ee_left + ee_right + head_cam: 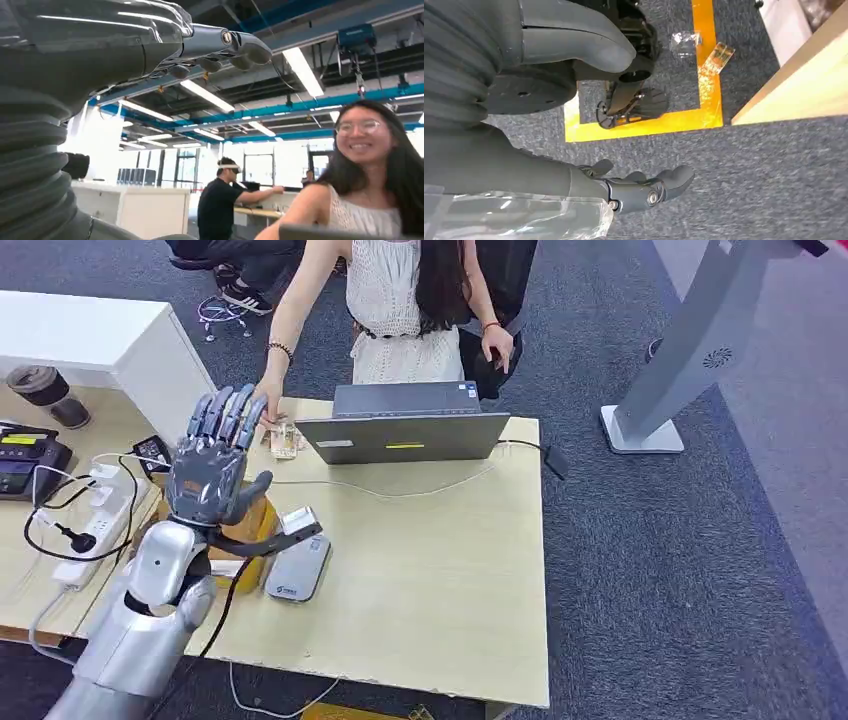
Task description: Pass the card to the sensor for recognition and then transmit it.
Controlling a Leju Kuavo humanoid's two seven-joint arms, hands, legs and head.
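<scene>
At desk's far edge, small tan card (284, 443) under person's fingers — both robot hands empty, fingers apart.

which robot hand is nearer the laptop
Left. The left robot hand is raised over the table just beside the laptop; the right robot hand hangs down by the floor, off the table.

no legible text, small print on grey sensor (298, 568) and laptop (405, 426) stickers too blurred to read
</scene>
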